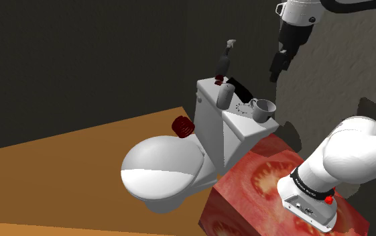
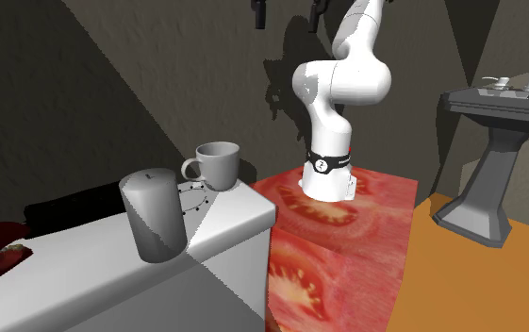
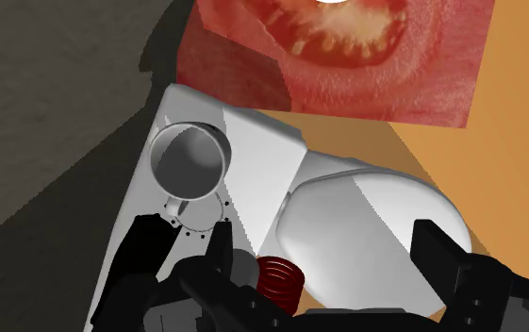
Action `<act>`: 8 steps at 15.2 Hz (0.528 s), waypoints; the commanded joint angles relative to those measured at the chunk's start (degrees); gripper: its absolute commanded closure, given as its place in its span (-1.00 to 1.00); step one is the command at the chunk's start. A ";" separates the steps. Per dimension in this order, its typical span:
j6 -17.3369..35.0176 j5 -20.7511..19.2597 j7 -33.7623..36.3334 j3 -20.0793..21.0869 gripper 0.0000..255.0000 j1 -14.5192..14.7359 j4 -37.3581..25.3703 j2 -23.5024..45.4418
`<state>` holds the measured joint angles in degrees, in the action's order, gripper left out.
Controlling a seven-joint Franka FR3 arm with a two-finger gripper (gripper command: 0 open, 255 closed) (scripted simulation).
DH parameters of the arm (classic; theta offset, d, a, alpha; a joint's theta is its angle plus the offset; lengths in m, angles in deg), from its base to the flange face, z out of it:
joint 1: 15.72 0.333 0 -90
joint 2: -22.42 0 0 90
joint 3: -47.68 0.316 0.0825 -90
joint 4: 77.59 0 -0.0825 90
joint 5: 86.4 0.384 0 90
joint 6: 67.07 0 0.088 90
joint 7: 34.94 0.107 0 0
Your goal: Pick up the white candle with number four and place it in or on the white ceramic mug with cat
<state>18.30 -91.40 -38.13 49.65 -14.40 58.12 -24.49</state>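
The candle (image 1: 225, 96) is a plain grey upright cylinder on the white toilet tank lid (image 1: 241, 127). In the second exterior view the candle (image 2: 158, 215) stands just in front of the grey mug (image 2: 217, 165). No numeral or cat shows on either. The mug (image 1: 263, 109) sits upright near the lid's end closest to the stand, its handle toward the candle. My gripper (image 1: 275, 72) hangs open and empty well above the mug. In the wrist view my gripper (image 3: 290, 236) looks down on the mug (image 3: 189, 162), fingers wide apart.
On the lid also lie a long black object (image 2: 74, 209), red pieces (image 2: 3, 250) and a dark bottle-like thing (image 1: 225, 64). A dark red ribbed object (image 1: 182, 126) sits beside the toilet bowl (image 1: 163, 167). The tomato-patterned stand (image 1: 260, 181) adjoins the tank. A sink (image 2: 498, 104) stands farther off.
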 commanded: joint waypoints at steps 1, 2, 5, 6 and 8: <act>0.00 0.00 0.00 0.00 -1.00 0.00 0.00 0.00; 1.60 -0.63 -1.38 -0.71 -1.00 0.11 0.17 1.62; 6.35 -2.35 -5.42 -2.75 -1.00 0.46 0.17 6.88; 7.89 -2.85 -6.74 -3.38 -1.00 0.57 0.01 8.75; 10.90 -3.76 -9.32 -4.59 -1.00 0.82 -0.56 12.65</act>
<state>27.53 -94.73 -46.14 45.61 -13.76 57.69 -13.74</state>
